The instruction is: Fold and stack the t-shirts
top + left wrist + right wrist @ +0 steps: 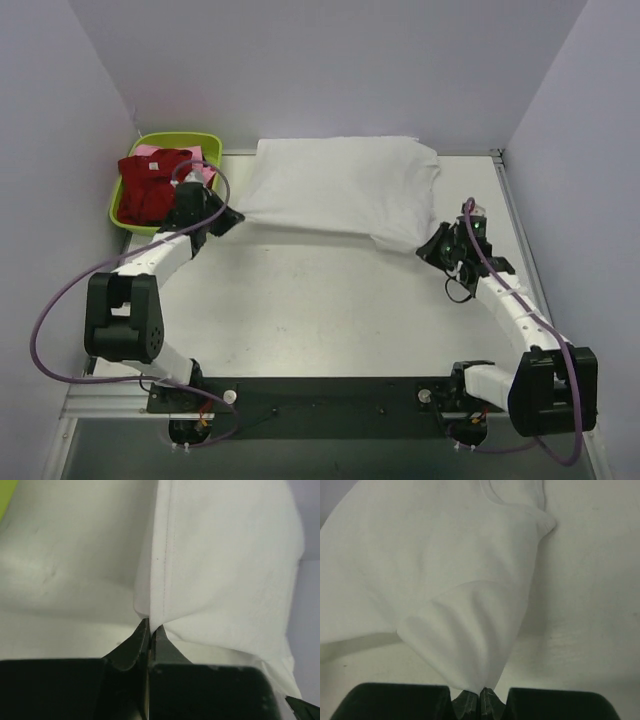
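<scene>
The large white t-shirt (pixel 345 185) lies spread across the back of the table. My left gripper (pixel 232 216) is shut on its near left corner, and the hemmed edge of the white t-shirt (pixel 165 555) rises straight from the pinched left gripper (pixel 150 625). My right gripper (pixel 432 247) is shut on its near right corner; the white t-shirt (pixel 465 595) fans up in folds from the closed right gripper (pixel 481 692). A dark red t-shirt (pixel 150 185) and a pink t-shirt (pixel 205 168) lie bunched in the basin at the back left.
The lime-green basin (pixel 130 160) stands at the back left corner, just behind my left arm. White walls close in the table on the left, back and right. A black rail (pixel 320 395) runs along the near edge between the arm bases.
</scene>
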Controlling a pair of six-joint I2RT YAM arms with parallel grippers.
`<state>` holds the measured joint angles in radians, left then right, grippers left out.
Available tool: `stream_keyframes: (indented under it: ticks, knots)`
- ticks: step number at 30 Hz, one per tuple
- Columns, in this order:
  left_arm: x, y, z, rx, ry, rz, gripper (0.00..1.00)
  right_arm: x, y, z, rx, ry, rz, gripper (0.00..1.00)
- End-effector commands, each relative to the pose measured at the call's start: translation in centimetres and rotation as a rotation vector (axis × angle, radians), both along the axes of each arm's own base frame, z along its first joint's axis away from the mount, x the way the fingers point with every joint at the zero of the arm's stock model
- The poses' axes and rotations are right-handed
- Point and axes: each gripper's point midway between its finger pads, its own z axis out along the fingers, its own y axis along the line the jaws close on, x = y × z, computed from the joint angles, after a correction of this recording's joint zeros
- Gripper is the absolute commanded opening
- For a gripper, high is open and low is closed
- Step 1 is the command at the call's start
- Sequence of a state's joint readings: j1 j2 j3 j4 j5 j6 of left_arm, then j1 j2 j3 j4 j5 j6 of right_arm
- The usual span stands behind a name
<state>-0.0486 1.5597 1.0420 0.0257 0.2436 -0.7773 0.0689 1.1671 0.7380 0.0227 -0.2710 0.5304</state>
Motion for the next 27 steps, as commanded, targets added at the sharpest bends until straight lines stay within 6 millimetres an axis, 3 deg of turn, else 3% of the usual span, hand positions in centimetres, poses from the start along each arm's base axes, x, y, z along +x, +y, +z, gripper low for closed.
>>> stream_keyframes:
  ticks: [1,3,5,6,8,10,14,20,27]
  knots:
    - [-2.3,0.9,-1.0,0.109,-0.016,0.116,0.00,-1.3,0.4,2.0,-0.024,-0.127,-0.026,0.00]
    - [-4.7,0.8,-3.4,0.120,0.039,0.140,0.00,-2.8,0.5,0.7,-0.026,-0.097,-0.030,0.00]
    - [-6.4,0.4,-3.9,0.109,0.045,0.150,0.00,-4.7,1.2,-0.5,-0.034,-0.063,-0.008,0.00]
    - [-7.9,0.8,-5.7,0.126,0.090,0.160,0.00,-5.7,0.9,-1.9,-0.056,-0.023,-0.022,0.00]
    - [-9.4,1.2,-6.2,0.142,0.099,0.177,0.00,-7.4,1.5,-2.5,-0.069,-0.003,0.001,0.00]
    - [-11.6,2.0,-8.2,0.171,0.160,0.198,0.00,-8.9,1.1,-3.8,-0.102,0.048,-0.018,0.00]
    - [-14.0,3.0,-8.8,0.193,0.192,0.226,0.00,-11.0,1.3,-4.6,-0.143,0.095,0.002,0.00]
    - [-17.0,2.7,-9.0,0.134,0.199,0.224,0.00,-13.7,1.7,-5.1,-0.150,0.137,0.044,0.00]
    - [-19.4,2.7,-8.6,0.098,0.182,0.229,0.00,-17.9,4.0,-5.9,-0.067,0.214,0.166,0.00]
